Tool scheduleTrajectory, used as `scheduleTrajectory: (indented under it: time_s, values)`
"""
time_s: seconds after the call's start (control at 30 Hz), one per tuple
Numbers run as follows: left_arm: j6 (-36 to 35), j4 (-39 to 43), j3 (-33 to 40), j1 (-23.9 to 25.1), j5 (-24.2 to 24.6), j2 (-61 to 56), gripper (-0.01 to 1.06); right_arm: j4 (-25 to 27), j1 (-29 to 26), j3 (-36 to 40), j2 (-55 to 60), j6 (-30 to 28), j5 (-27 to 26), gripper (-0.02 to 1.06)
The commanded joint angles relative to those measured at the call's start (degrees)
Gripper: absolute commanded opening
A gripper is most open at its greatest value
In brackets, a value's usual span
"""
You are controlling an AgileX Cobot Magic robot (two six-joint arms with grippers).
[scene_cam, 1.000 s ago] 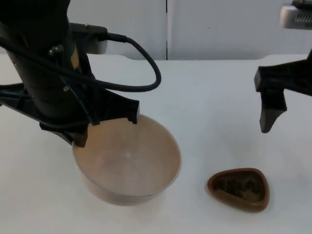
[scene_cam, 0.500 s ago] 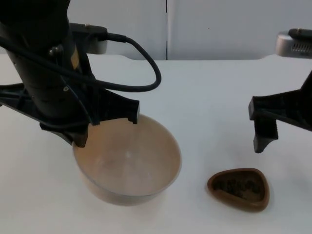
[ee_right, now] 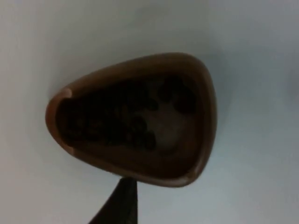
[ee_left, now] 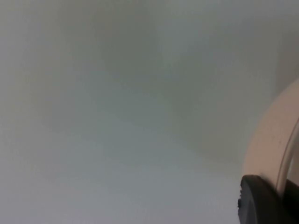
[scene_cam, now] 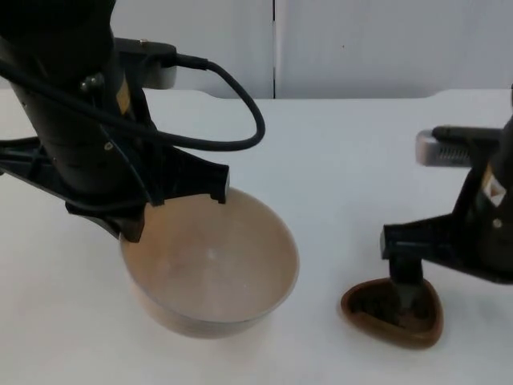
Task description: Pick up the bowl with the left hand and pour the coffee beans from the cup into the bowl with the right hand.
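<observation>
Fingers [scene_cam: 406, 301] inside cup [scene_cam: 429, 325] rim, left gripper [scene_cam: 172, 212] gripping bowl [scene_cam: 210, 269] edge

Left gripper [scene_cam: 172, 204] hangs at the table's left; right gripper [scene_cam: 405, 297] points straight down.

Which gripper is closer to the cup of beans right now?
Right. The right gripper is directly over the brown cup, one finger dipping at its rim. The left gripper is across the table at the bowl rim.
</observation>
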Motion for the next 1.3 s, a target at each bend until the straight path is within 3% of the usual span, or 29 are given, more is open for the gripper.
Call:
scheduleTrajectory:
  time_s: [0.0, 0.27, 0.5, 1.0, 1.27]
  values:
    - [-0.23, -0.50, 0.00, -0.31, -0.21, -0.38, 0.00, 0.32, 0.40, -0.24, 1.87, 0.32, -1.94, 1.03]
    - [-0.23, -0.71, 0.00, -0.31, 0.06, -0.38, 0.00, 1.25, -0.96, -2.99, 5.19, 0.31, -3.74, 1.00]
    - [-0.23, -0.71, 0.00, -0.31, -0.17, -0.38, 0.00, 3.69, -4.48, -3.46, 5.28, -3.62, -2.77, 1.00]
    - [-0.23, -0.71, 0.00, -0.31, -0.38, -0.38, 0.00, 4.00, -4.48, -3.46, 8.73, -7.22, -4.70, 1.00]
    - [-0.23, -0.71, 0.00, -0.31, -0.38, -0.38, 0.00, 4.02, -4.48, -3.36, 10.58, -7.35, -7.20, 0.92]
